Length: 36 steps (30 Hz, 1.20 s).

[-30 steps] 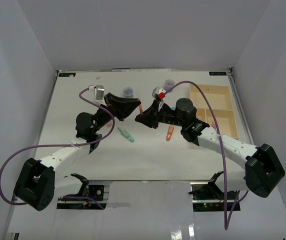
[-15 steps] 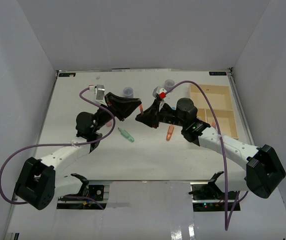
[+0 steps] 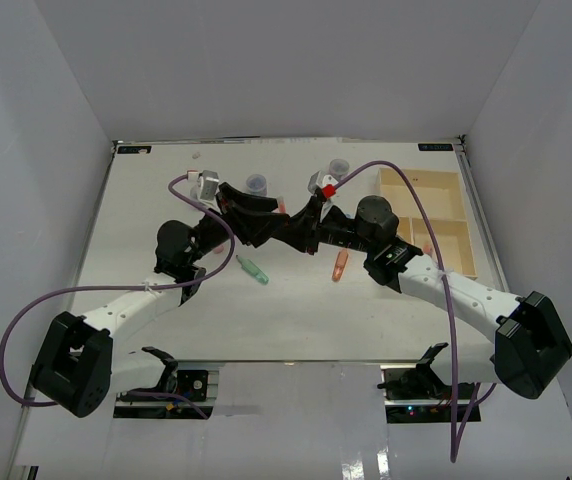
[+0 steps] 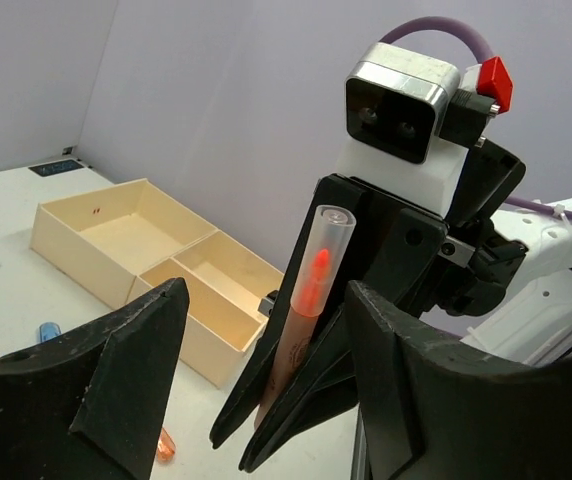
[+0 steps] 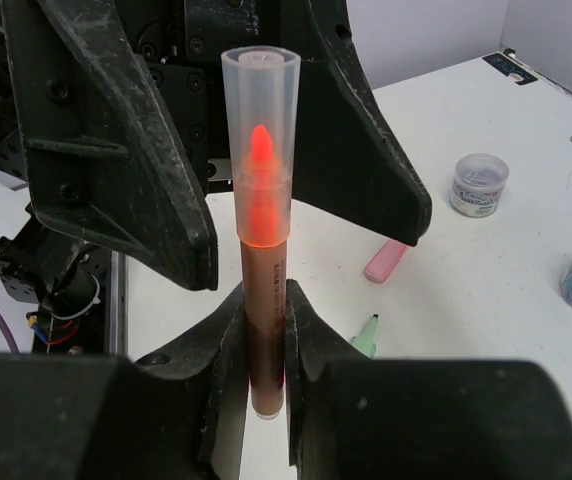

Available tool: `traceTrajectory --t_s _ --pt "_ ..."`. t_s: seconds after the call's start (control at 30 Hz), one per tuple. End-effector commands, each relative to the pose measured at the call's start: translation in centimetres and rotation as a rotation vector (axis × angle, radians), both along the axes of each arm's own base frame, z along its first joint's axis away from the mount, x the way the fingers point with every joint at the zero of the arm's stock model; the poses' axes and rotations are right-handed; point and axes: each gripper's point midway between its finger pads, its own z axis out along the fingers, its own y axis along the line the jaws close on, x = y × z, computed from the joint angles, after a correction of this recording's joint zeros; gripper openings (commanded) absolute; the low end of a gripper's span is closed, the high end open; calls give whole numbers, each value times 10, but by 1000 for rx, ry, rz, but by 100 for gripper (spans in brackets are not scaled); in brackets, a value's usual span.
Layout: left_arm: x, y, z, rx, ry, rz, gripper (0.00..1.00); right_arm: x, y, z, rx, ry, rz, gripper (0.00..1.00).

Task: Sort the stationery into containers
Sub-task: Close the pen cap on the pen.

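Pointing away from right pincer [image 5: 263, 312], marker [image 5: 262, 215] (cap-first)

Shows clear glossy plastic capping the marker [image 5: 262, 200], scuffed matt black plastic on the right gripper [image 5: 264, 345], pale matt wood in the tray [image 4: 81, 258].

My left gripper [image 4: 266, 305] stands spread wide around the orange marker [image 5: 263, 290] that my right gripper [image 5: 264, 370] holds up, so both block each other. Two pots [image 3: 257, 183] stand behind, the wooden tray [image 3: 431, 195] at right. I see open table [image 3: 136, 230] far left.
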Motion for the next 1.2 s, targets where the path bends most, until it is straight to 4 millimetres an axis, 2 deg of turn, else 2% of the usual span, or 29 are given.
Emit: traceTrajectory --t_s 0.0,0.07,0.2,0.27,0.3,0.33,0.4,0.47,0.5,0.57,0.6,0.7,0.73,0.83,0.93,0.97,1.17 --pt "-4 -1 8 0 -26 -14 75 2 -3 46 92 -117 -17 8" --pt "-4 -1 9 2 -28 -15 86 5 -5 46 90 -115 -27 8" --pt "-4 -2 12 19 -33 -18 98 12 -11 35 73 -94 -54 8" --pt "-3 -1 13 37 -28 -8 98 16 -14 32 65 -81 -66 8" --pt "-1 0 19 44 -49 8 98 16 -15 30 60 -73 -67 8" --pt "2 -1 14 72 -22 19 98 17 -16 28 54 -67 -69 8" --pt "7 2 31 84 -45 58 98 16 -17 23 31 -43 -65 8" --pt "15 3 28 146 -33 91 98 13 -17 23 17 -37 -50 8" --pt "18 3 44 143 -62 108 98 10 -18 19 1 -22 -43 8" --pt "22 2 46 194 -64 112 98 7 -20 21 -6 -22 -40 8" --pt "24 0 63 194 -94 112 98 7 -21 18 -20 -7 -44 8" --pt "30 -2 68 252 -96 115 98 5 -23 21 -31 -9 -43 8" --pt "32 -5 77 256 -113 105 98 4 -24 20 -34 -5 -40 8" --pt "38 -10 72 294 -85 86 98 1 -25 25 -25 -14 -32 8" --pt "39 -16 66 305 -57 48 93 0 -25 29 -20 -20 -29 8" --pt "37 -19 64 301 -41 25 88 0 -25 30 -19 -23 -28 8" --pt "35 -30 53 294 23 -55 75 2 -24 33 -14 -28 -31 8"
